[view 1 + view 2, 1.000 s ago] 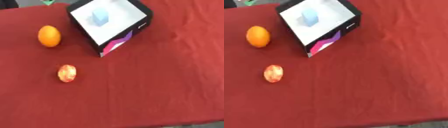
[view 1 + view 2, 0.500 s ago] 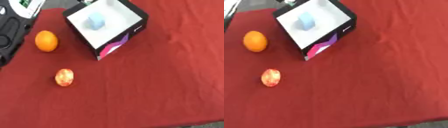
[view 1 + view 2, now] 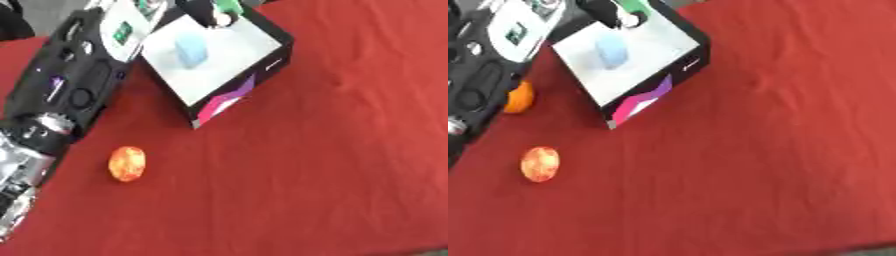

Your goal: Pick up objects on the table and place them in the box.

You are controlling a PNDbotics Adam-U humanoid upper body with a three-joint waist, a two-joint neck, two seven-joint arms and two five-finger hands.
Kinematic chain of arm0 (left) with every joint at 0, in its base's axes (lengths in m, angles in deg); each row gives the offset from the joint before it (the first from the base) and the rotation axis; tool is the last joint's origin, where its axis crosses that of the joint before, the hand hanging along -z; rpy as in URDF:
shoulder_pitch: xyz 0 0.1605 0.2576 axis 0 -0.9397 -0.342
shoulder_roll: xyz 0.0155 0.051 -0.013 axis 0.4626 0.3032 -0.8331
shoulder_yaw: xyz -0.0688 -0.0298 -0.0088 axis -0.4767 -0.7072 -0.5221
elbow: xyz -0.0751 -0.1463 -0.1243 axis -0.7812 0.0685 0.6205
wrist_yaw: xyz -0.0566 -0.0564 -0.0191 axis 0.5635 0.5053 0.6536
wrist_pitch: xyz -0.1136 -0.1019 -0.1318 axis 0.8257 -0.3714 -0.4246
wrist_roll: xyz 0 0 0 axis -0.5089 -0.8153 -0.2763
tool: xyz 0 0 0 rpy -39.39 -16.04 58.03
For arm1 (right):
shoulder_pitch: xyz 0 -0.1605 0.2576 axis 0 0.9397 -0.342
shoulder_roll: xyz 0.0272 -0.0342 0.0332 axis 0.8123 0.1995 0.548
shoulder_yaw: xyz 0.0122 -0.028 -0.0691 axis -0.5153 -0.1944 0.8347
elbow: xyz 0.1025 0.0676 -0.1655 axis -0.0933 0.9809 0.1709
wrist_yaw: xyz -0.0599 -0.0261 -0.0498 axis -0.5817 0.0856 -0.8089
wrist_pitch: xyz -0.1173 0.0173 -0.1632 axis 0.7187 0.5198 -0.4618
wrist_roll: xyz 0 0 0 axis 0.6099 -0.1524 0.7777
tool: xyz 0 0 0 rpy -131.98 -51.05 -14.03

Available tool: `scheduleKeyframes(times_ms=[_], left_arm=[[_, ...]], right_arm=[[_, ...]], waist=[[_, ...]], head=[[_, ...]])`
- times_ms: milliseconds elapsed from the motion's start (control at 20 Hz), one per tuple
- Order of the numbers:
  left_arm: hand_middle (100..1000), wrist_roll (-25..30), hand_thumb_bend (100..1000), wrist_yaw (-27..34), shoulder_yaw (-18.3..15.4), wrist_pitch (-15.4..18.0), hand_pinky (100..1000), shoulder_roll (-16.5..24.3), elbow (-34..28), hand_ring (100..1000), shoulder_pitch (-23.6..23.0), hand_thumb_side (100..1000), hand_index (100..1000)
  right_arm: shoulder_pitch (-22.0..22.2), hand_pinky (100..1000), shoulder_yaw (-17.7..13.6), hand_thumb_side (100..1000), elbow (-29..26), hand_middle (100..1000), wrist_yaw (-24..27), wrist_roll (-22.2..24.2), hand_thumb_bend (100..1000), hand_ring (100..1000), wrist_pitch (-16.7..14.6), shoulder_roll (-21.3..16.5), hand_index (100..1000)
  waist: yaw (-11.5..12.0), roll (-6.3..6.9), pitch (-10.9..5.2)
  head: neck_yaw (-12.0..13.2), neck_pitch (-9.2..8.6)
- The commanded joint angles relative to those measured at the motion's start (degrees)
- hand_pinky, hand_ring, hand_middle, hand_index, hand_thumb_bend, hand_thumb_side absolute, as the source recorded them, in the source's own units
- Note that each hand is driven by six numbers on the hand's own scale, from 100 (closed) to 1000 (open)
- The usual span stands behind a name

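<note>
Overhead, the left hand (image 3: 214,12) reached above the box (image 3: 219,55), fingers curled on something green, while beneath its arm sat the orange (image 3: 520,96) and nearer apple (image 3: 127,163), probably smooth, firm, best grasped around their middles.

light: bright, even | shadows: faint | focus: soft throughout — motion blur on left arm (image 3: 66,95) | glare: none

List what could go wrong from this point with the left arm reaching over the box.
1. The left hand hangs above the box holding something green; released off-centre, it might hit the rim.
2. The left arm covers most of the orange, and pulling back could nudge it.
3. The red-yellow fruit lies close to the arm and could roll.
</note>
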Motion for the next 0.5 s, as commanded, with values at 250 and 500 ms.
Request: scheduleKeyframes(times_ms=[250, 500], left_arm=[[498, -2.05, 261, -6.51, -1.86, 1.74, 739, -0.03, 3.94, 596, -0.27, 100, 650], [700, -0.11, 513, -7.91, -2.9, 2.3, 870, -0.36, 6.63, 787, -0.86, 158, 833]], right_arm=[[0.09, 919, -0.22, 433, 0.17, 731, -0.88, 0.65, 593, 773, 0.12, -1.47, 818], [0.76, 919, -0.33, 425, 0.2, 729, -0.87, 0.64, 588, 772, 0.08, -1.45, 817]], waist=[[-0.11, 0.38, -0.26], [-0.11, 0.39, -0.12]], head=[[0.44, -0.7], [0.08, -0.36]])
